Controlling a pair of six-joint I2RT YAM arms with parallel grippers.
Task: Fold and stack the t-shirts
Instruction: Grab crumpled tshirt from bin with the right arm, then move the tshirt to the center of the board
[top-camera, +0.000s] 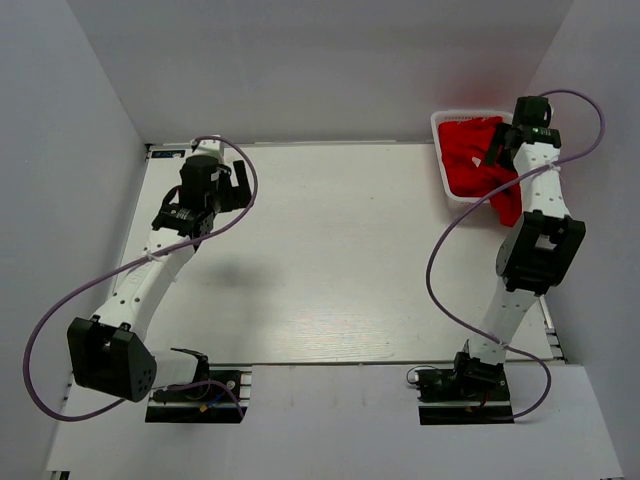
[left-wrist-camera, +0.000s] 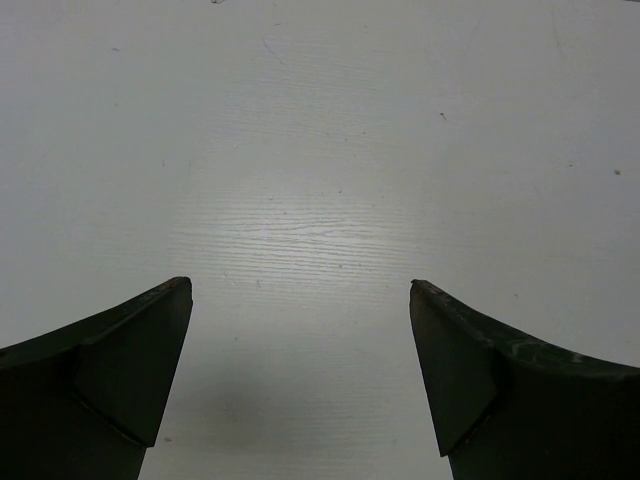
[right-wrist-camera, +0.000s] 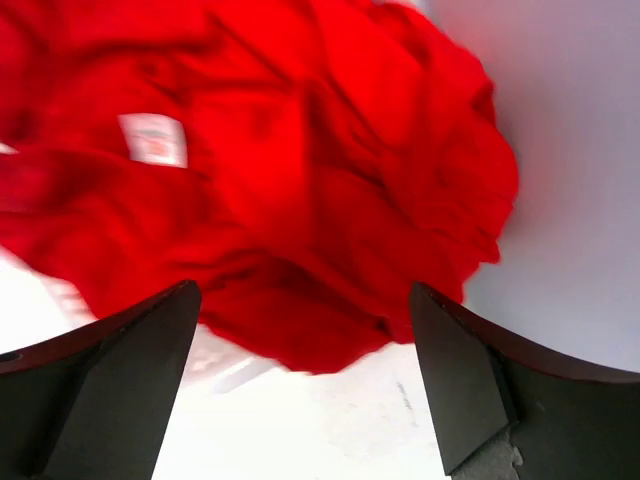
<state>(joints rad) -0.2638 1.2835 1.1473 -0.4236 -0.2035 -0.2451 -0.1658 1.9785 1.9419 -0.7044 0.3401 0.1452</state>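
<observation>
White tabletop (top-camera: 330, 250), boxed in by plain white walls (top-camera: 330, 70). All the t-shirts (top-camera: 468, 160) are one crumpled red heap in the white slotted basket (top-camera: 466, 112), upper right of the overhead frame. Part of the heap spills over the basket's near edge. Nothing folded or stacked yet.

Right gripper (right-wrist-camera: 305, 290) hangs right over the heap, jaws wide apart, gripping nothing. Looks set up to pick the first shirt. White neck label (right-wrist-camera: 152, 138) shows upper left in its wrist view.

Left gripper (left-wrist-camera: 300, 288) is upper left over bare table, jaws wide, empty. Probably parked there to leave the middle free for folding.

Likely snags: tangled shirts lifting together, basket rim and right-hand wall close by, purple cable (top-camera: 430, 265) looping beside the right arm.
</observation>
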